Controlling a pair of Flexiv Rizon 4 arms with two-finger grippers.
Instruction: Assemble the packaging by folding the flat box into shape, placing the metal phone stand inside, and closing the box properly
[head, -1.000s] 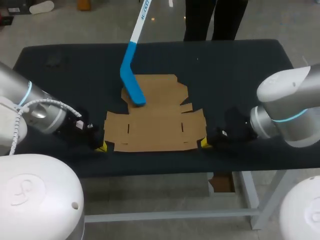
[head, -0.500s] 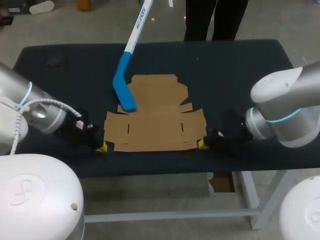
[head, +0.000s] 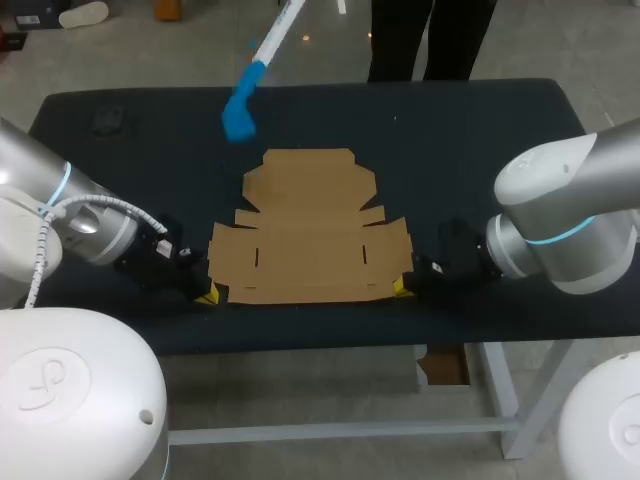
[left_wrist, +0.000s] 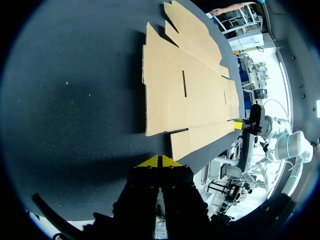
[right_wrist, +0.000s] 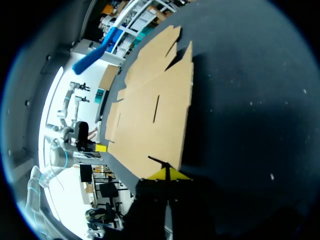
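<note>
Head view: the flat brown cardboard box blank lies unfolded on the dark bench. Both closed on nothing, the left end effector and right end effector sit at its near corners. Folding seems unstarted; next, side flaps need raising.

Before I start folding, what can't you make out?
Metal phone stand: in no view.
Blue stick: blurred in head view, handle cut off by the edge.
Dark thing at the table's far left: too dim to identify.
Right gripper: contact with flat box unclear, right wrist view.
</note>
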